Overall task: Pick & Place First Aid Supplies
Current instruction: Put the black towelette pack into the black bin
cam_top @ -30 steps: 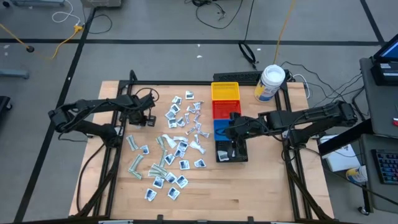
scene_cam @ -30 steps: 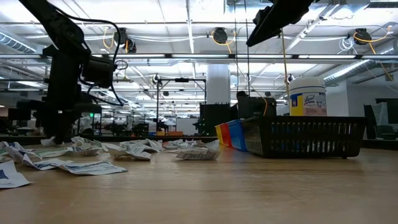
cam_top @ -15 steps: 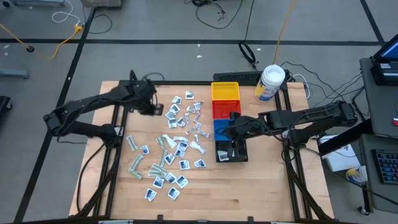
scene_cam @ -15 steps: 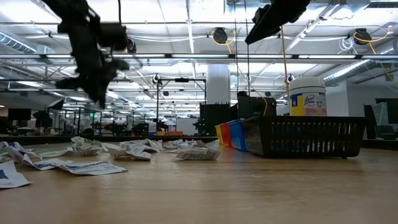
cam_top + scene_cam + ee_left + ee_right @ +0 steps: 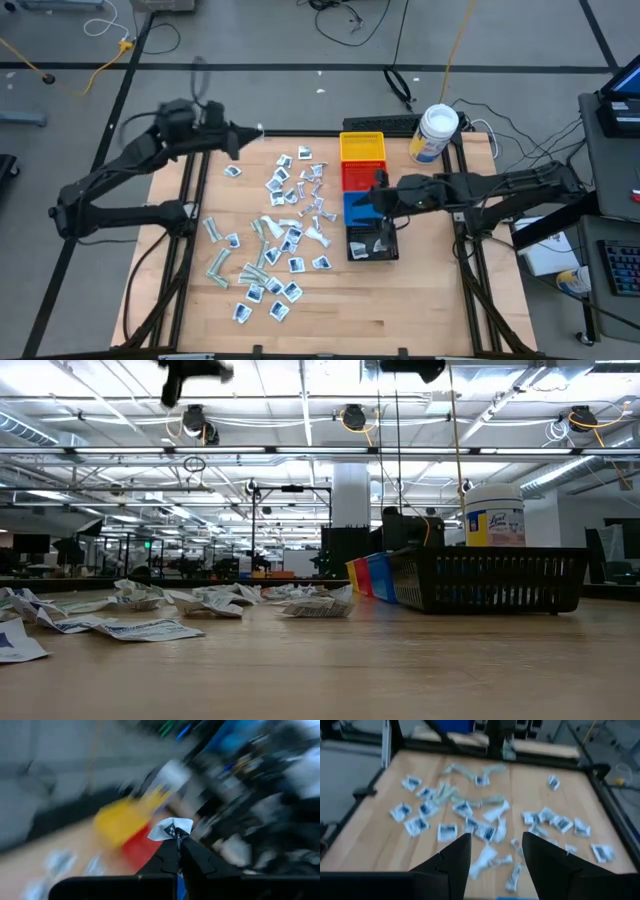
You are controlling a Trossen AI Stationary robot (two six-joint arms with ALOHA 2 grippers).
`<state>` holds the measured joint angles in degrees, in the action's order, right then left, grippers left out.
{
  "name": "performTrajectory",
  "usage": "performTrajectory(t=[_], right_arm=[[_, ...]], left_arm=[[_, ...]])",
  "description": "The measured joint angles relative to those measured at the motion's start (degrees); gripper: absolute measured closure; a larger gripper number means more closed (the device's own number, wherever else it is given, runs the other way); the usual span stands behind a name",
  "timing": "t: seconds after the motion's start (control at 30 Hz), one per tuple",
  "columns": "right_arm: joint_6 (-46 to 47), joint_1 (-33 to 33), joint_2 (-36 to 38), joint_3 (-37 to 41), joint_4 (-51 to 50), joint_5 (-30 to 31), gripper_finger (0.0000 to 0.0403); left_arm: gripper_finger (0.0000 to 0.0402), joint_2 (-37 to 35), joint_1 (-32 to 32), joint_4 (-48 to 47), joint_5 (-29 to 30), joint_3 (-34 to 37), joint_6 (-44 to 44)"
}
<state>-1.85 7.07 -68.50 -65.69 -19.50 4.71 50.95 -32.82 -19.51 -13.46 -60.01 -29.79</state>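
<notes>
Many small first aid packets [image 5: 280, 225] lie scattered on the wooden table, also in the right wrist view [image 5: 485, 827] and low view [image 5: 130, 605]. My left gripper [image 5: 248, 134] is raised high over the table's far left part, shut on one white packet with a blue mark [image 5: 171, 828]. My right gripper [image 5: 495, 840] is open, hovering above the blue bin [image 5: 360, 208] and black bin [image 5: 372, 243], touching nothing. A packet [image 5: 381, 244] lies inside the black bin. My left gripper pinches the white packet between its two fingertips [image 5: 184, 845], at the packet's lower edge [image 5: 175, 834]. The packet is lifted clear of the table and sticks out beyond the fingertips.
A row of bins stands right of the packets: yellow [image 5: 362, 148], red [image 5: 362, 176], blue, black. A big white jar with a yellow label [image 5: 435, 133] stands at the far right corner. Bare wood lies along the near edge [image 5: 400, 310].
My left gripper has risen from the packets at the table's left and swung up toward the far edge, carrying one white packet lifted clear. My right gripper has risen a little higher above the bins.
</notes>
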Motion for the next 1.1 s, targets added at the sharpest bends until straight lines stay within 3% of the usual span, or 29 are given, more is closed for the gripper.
performTrajectory(t=[0.17, 0.3, 0.53, 0.8, 1.1], right_arm=[[2.1, 0.0, 1.3, 0.0, 3.0, 0.3, 0.0232], [5.1, 0.0, 1.6, 0.0, 6.0, 6.5, 0.0232], [7.2, -1.1, 1.1, -3.0, 12.9, 8.7, 0.0204], [10.2, -5.5, -2.2, -11.1, 11.8, 5.0, 0.0177], [10.3, -7.9, -3.9, -13.6, 12.8, 1.0, 0.0177]], left_arm=[[0.0397, -2.9, 3.3, 11.3, -1.5, -0.3, 6.5], [0.0397, -3.3, 6.7, 16.8, -1.5, -0.3, 11.4], [0.0397, 2.2, 13.1, 27.8, 1.2, -0.4, 14.8], [0.0397, 14.4, 19.9, 27.5, 0.9, -10.1, 19.7], [0.0398, 26.9, 25.7, 19.0, 0.0, -24.2, 25.4]])
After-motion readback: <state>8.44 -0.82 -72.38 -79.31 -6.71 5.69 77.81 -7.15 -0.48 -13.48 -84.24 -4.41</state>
